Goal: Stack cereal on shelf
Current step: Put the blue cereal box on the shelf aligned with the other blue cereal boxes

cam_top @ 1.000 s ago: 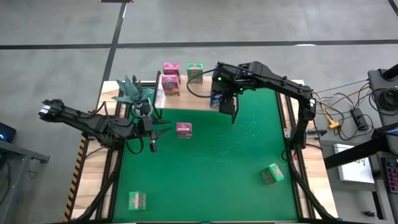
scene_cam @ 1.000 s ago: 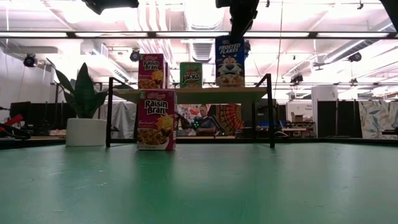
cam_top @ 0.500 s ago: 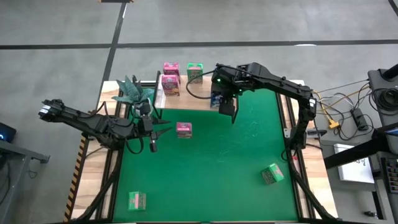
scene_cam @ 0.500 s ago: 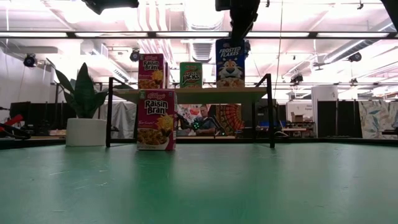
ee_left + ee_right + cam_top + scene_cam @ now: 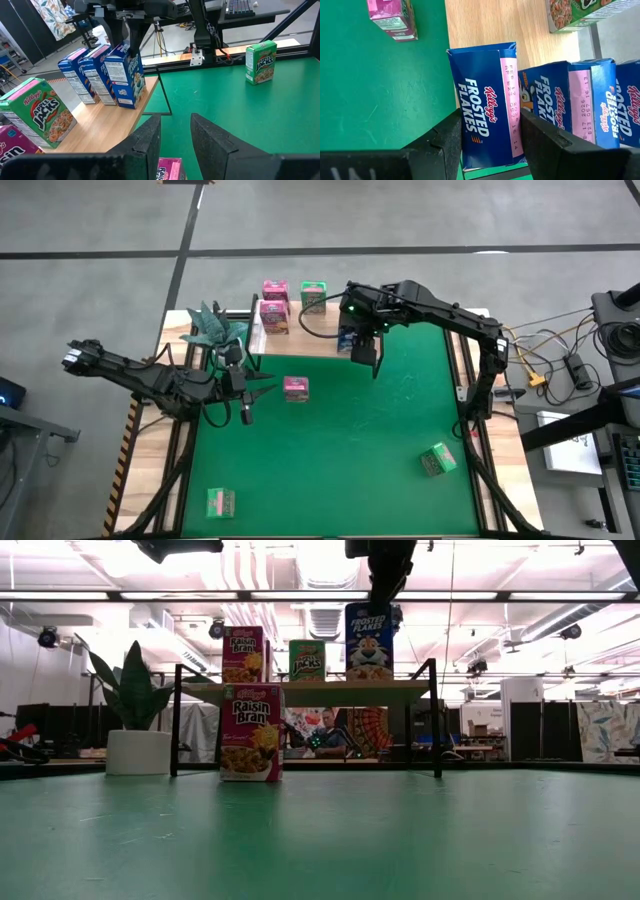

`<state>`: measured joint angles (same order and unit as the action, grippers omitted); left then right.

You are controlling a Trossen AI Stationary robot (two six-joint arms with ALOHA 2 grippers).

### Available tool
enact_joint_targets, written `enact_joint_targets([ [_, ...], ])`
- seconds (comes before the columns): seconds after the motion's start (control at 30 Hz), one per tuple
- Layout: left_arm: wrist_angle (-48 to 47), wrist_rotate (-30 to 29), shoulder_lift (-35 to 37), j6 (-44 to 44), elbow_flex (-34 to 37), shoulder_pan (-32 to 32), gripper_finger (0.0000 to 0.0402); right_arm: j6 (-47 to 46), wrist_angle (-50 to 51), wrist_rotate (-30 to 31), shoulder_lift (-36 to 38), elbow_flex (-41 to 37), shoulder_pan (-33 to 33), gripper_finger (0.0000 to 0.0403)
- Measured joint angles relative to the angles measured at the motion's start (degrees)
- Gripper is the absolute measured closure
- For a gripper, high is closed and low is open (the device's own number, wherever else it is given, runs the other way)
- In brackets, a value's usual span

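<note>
While clamped on a blue box (image 5: 487, 117), right hand (image 5: 490, 137) at the shelf (image 5: 107, 125), fingers (image 5: 445, 137) pressed to both broad sides. Box upright at the shelf's front edge in the low view (image 5: 369, 641), base at or just above the plank; contact not clear. Two more blue boxes (image 5: 90, 72) close behind it in a row on the plank. From above, right hand (image 5: 362, 345) over the shelf's right end, arm reaching in from the right.

Green box (image 5: 307, 660) upright on the shelf near the middle, pink box (image 5: 243, 654) upright to its left. Second pink box (image 5: 250, 732) upright on the worktop (image 5: 340, 450) in front of the shelf, hiding part of the plank in the low view. From above, another pink box (image 5: 273, 317) near the shelf's left end; whether on or off the plank, cannot tell.

Left hand (image 5: 175, 140) raised over the worktop's left side, fingers apart with a narrow gap, nothing between them. Pink box (image 5: 295, 388) just right of it on the mat.

Two green boxes well apart on the near side: one (image 5: 220, 502) at the left corner, one (image 5: 437, 460) toward the right, tilted.

Plant (image 5: 135, 715) in a white pot left of the shelf.
</note>
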<state>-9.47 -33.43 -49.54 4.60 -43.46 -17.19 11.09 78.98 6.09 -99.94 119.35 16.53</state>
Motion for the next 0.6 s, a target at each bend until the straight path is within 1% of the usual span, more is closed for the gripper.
enact_joint_targets([
  [0.2, 0.0, 0.0, 0.0, 0.0, 0.0, 0.0, 0.0313, 0.3, 0.0, 0.0, 0.0, 0.0, 0.0, 0.0231],
  [0.43, 0.0, 0.0, 0.0, 0.0, 0.0, 0.0, 0.0313, -0.3, 0.0, 0.0, 0.0, 0.0, 0.0, 0.0248],
  [0.5, 0.0, 0.0, 0.0, 0.0, 0.0, 0.0, 0.0313, -0.6, 0.0, 0.0, 0.0, 0.0, 0.0, 0.0243],
  [0.6, 0.0, 0.0, 0.0, 0.0, 0.0, 0.0, 0.0313, -0.6, 0.0, 0.0, 0.0, 0.0, 0.0, 0.0224],
])
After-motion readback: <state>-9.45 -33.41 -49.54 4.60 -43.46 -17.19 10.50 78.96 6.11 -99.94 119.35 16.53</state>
